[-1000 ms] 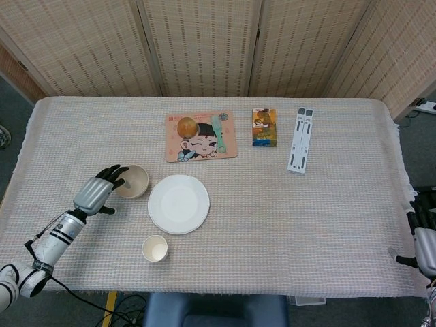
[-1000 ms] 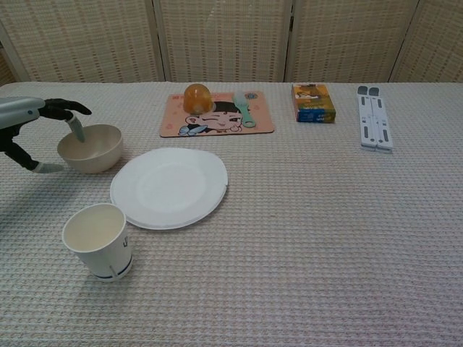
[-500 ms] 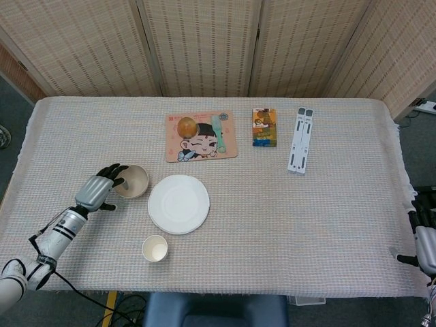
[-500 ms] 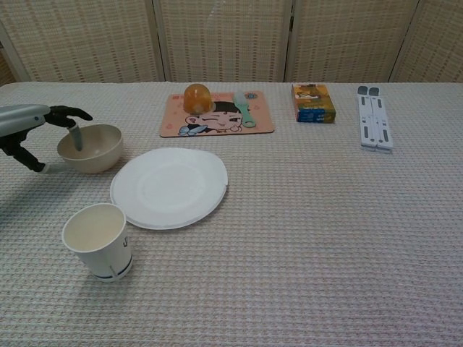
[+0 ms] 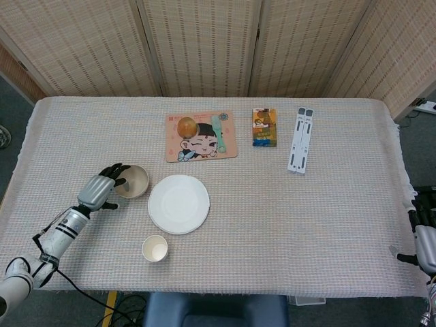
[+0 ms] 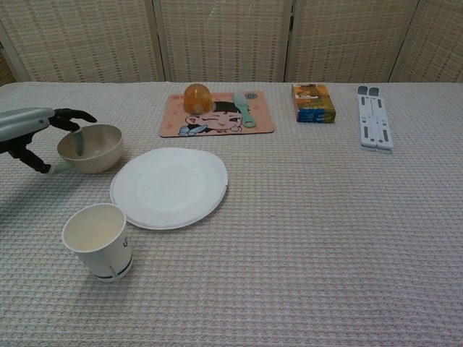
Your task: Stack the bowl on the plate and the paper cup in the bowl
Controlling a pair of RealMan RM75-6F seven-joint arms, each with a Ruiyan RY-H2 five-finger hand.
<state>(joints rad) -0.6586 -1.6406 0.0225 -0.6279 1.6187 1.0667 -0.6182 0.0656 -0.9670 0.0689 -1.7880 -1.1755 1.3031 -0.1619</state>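
The beige bowl [image 5: 132,180] sits just left of the white plate [image 5: 178,204], looking light, stiff and smooth-walled; its rim seems the place to pinch. The left hand [image 5: 101,191] has fingers hooked over that rim, thumb outside, lower and closer than a second ago. The right hand [image 5: 424,246] idles at the table edge, grip unclear.

The right hand [image 5: 426,246] is cut off by the frame edge.

Cloth-covered table [image 5: 327,218], bearing bowl [image 5: 132,181], plate [image 5: 178,204], paper cup [image 5: 154,248], cartoon mat [image 5: 200,138], small box [image 5: 264,127], folded white stand [image 5: 300,139]
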